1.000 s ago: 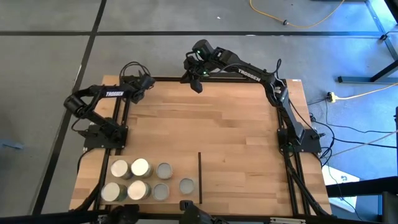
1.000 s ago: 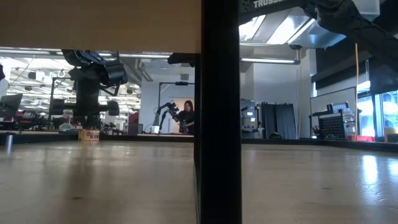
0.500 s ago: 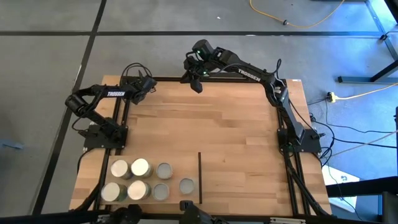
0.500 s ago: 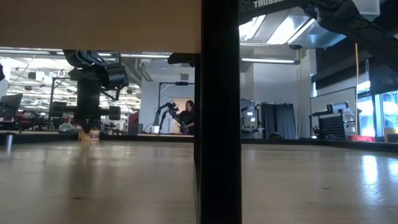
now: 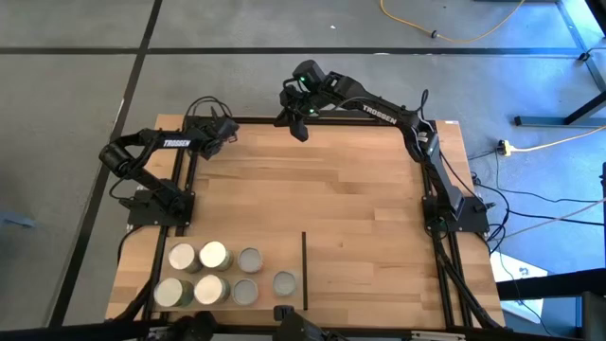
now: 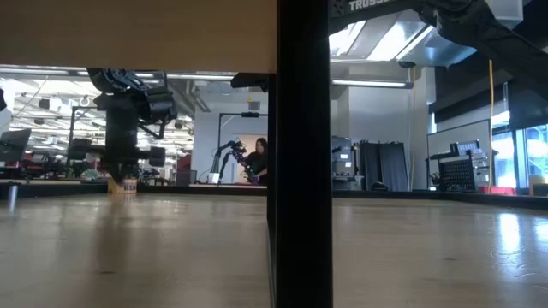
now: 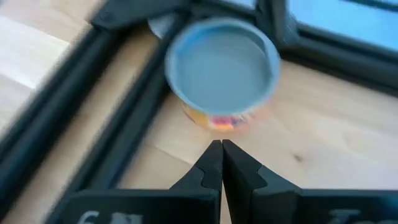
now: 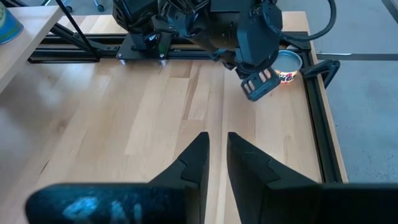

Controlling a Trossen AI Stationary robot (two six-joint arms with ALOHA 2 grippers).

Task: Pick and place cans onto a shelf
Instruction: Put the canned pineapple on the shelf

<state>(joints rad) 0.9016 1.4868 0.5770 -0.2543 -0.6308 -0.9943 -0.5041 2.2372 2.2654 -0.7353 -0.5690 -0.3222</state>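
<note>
A can with a grey metal top and a yellowish label stands upright in the table's far left corner, against the black frame; it also shows in the right wrist view. My left gripper is shut, slants down and stops just short of the can's near side. My right gripper hangs high over the far edge, its fingers a narrow gap apart with nothing between them. Several more cans stand on the shelf at the near left.
A black frame runs around the table's far and side edges. A thin black strip bounds the shelf on its right. In the low view a black post fills the middle. Bare planks lie between the arms.
My left gripper has rolled a little about its own pointing line while staying at the far left corner by the can, still shut. The can has not moved.
</note>
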